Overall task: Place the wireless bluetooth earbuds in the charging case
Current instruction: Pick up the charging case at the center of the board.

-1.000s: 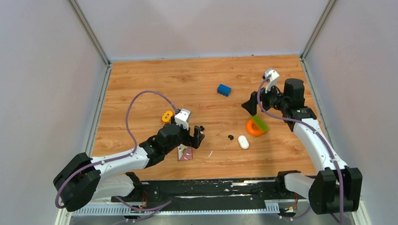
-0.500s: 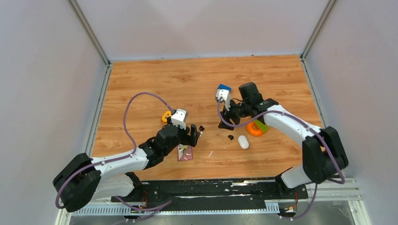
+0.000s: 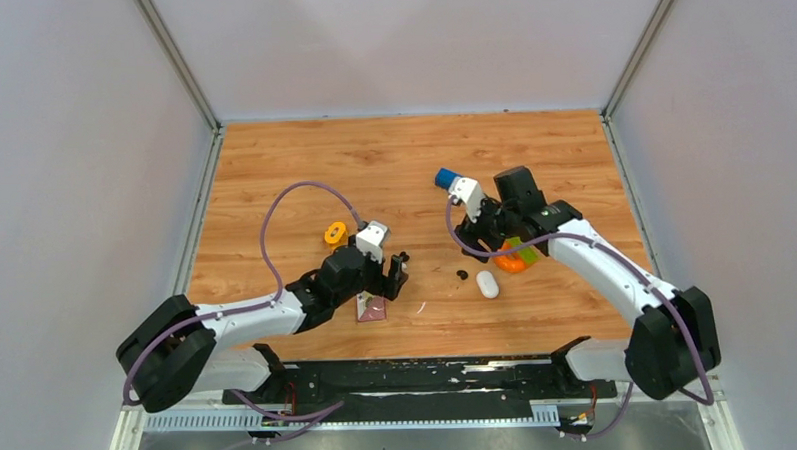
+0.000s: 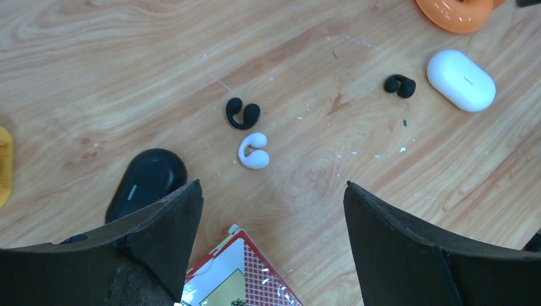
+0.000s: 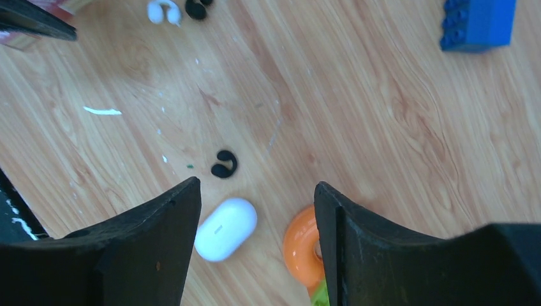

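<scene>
Both arms are hovering with jaws spread wide and empty, the left gripper [image 4: 271, 194] near one earbud [image 4: 243, 115] and the right gripper [image 5: 255, 191] above the second earbud [image 5: 224, 164]. The white case [image 5: 226, 228] is lying on the table [image 3: 272, 169] just beside that second earbud, near an orange ring [image 5: 296, 248].

the wooden bench [image 3: 272, 169] carries a white charging case [image 3: 488, 284], black earbud [image 3: 462, 274] and orange ring [image 5: 300, 245] toward its near edge, a second black earbud [image 4: 243, 114], white bud [image 4: 253, 151], black case [image 4: 145, 183] and red card [image 4: 245, 274] leftward, a blue block [image 5: 477, 24] mid-bench.
</scene>
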